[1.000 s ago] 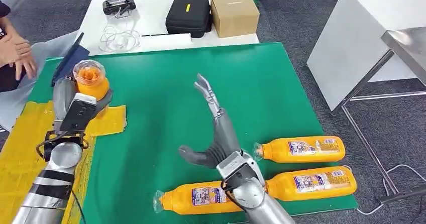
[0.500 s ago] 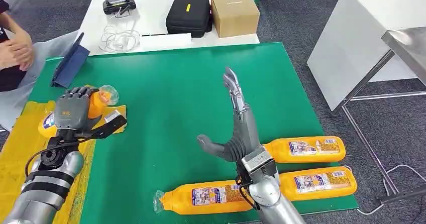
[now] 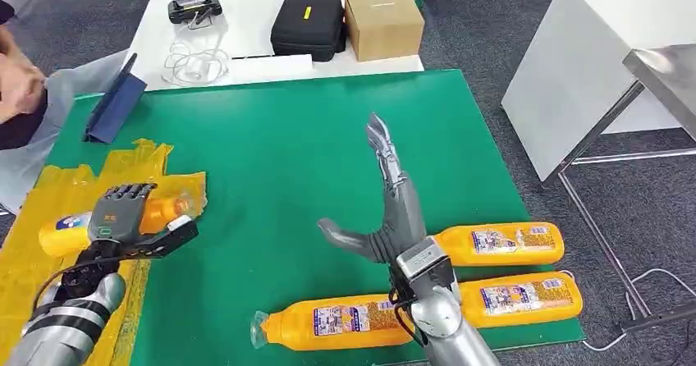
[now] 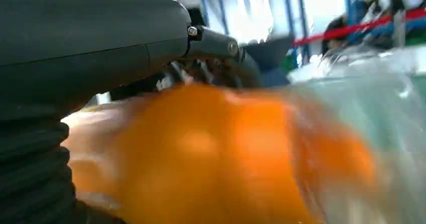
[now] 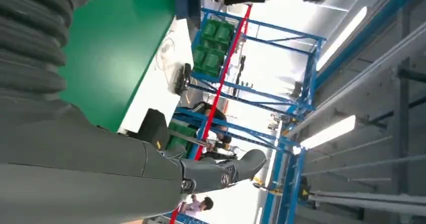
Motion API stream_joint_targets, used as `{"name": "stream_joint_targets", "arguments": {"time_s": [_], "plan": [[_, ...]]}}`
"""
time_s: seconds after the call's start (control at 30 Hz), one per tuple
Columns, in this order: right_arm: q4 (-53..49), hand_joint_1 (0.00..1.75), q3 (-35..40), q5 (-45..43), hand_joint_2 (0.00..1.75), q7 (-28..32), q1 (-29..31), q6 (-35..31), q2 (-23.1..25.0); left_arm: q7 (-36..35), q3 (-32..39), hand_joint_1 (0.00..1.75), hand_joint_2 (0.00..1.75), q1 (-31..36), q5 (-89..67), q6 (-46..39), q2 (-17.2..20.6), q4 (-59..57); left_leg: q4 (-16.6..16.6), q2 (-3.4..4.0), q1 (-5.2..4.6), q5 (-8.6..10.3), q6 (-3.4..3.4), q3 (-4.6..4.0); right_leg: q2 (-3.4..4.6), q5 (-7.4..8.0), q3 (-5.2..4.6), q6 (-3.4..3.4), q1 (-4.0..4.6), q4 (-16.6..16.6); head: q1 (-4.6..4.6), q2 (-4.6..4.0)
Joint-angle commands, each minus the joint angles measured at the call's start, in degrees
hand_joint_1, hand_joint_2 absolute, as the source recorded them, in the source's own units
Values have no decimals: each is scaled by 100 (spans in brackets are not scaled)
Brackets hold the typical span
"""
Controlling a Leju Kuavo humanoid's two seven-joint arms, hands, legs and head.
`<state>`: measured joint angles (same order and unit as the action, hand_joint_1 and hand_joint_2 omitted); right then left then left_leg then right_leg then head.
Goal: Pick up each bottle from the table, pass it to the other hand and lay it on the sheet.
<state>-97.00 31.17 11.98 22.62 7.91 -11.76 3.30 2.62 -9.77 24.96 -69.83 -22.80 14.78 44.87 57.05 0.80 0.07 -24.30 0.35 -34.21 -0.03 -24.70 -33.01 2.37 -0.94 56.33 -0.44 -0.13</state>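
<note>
My left hand [image 3: 123,218] grips an orange bottle [image 3: 70,229] lying on its side low over the yellow sheet [image 3: 49,194] at the table's left; its clear cap end points toward the table's middle. Close up, the left wrist view shows that bottle [image 4: 211,158] as an orange blur under my fingers. My right hand [image 3: 386,206] stands open above the green table [image 3: 279,161], fingers stretched away from me, thumb out to the left, holding nothing. Three more orange bottles lie near the front edge: one [image 3: 501,244] just right of that hand, one [image 3: 517,298] below it, one [image 3: 328,325] at the front centre.
A person sits at the far left edge [image 3: 20,95]. A blue folder [image 3: 115,103] lies at the green table's back left corner. Behind, a white table holds a black case [image 3: 308,25], a cardboard box [image 3: 382,20] and cables. A white cabinet [image 3: 591,62] stands to the right.
My left hand has tipped the bottle from upright onto its side and brought it down and toward me over the yellow sheet. My right hand shifted right a second ago and has since held still.
</note>
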Motion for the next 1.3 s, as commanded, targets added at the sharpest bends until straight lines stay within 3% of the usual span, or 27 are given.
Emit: {"name": "stream_joint_targets", "arguments": {"time_s": [0.03,0.2,0.47,0.6,0.7,0.8,0.97,1.07,1.3], "plan": [[334,0,-52,143,175,-122,92,17,-68,-285,604,0,175,225,180,-52,-180,-831,0,-8,12,-6,-3,20,-3,-2,26,-10,12,-10,0,0],[366,0,-93,216,175,-162,56,-14,-86,312,1225,0,175,208,1136,108,-350,-555,3,-17,14,-6,-3,20,-10,-4,28,-12,13,-8,0,0],[364,0,-96,245,175,-170,39,-18,-102,454,1336,0,175,128,1341,101,-371,-375,1,-15,9,-4,-3,14,-11,-4,20,-9,9,-7,0,0],[437,0,40,792,175,-372,-28,22,-373,1641,2015,0,175,-602,3632,1257,-613,1287,0,-9,10,-6,0,15,-4,-2,21,-7,10,-11,0,0],[427,0,324,1729,175,-592,-52,120,-736,1867,2262,0,175,-1450,5092,2084,-883,3138,-1,-3,10,-13,3,22,3,-4,29,-4,10,-18,0,0],[551,0,833,2118,175,-728,153,978,-1283,2120,2304,0,175,-1776,6219,2891,-1056,4017,5,3,11,-16,4,15,7,-4,22,-3,10,-14,0,0],[951,0,1350,2433,175,-559,375,1405,-1838,2242,2020,0,175,-1576,6479,3097,-1220,3968,5,-17,11,-9,2,8,-12,-3,21,-7,8,-15,0,0],[1021,0,1590,2184,175,-247,537,1736,-2269,2309,1788,0,175,-1232,6563,3086,-1311,3648,7,-28,10,-6,2,4,-24,1,23,-8,8,-14,0,0],[889,0,1521,1843,175,-111,391,1824,-2282,2335,1581,0,175,-1107,6582,3057,-1295,3526,5,-20,5,-4,2,7,-17,-1,21,-8,5,-9,0,0]]}}
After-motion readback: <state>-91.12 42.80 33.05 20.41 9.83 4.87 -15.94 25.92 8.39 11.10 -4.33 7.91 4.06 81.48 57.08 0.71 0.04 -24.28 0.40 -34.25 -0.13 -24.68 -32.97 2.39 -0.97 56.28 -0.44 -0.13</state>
